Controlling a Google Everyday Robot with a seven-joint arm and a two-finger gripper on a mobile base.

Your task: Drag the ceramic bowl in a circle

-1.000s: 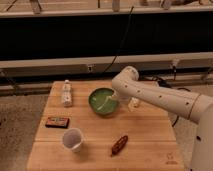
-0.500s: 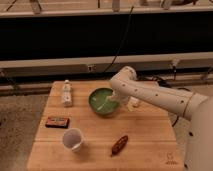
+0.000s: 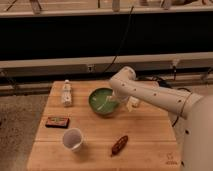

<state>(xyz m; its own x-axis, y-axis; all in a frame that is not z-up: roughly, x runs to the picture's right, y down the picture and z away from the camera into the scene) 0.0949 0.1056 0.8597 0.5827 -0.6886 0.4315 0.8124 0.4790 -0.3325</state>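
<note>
The gripper (image 3: 120, 100) sits at the right rim of the ceramic bowl (image 3: 101, 102), its hold impossible to tell, the bowl lying mid-width near the far edge of the tabletop (image 3: 150, 135), a plastic cup (image 3: 73, 139) toward the near-left corner.

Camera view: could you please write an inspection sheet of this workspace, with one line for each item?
Surface: wooden table, light planks.
Job's things: ceramic bowl, green, upright, at the back middle of the table.
Clutter: small bottle lying left of the bowl; dark flat packet; plastic cup upright near the front; brown oblong item to the right of the cup.
Grippers: gripper at the bowl's right rim; the arm reaches in from the right.
Cables: black cable hanging in front of the dark wall.
Surroundings: grey ledge behind the table; speckled floor on the left.
</note>
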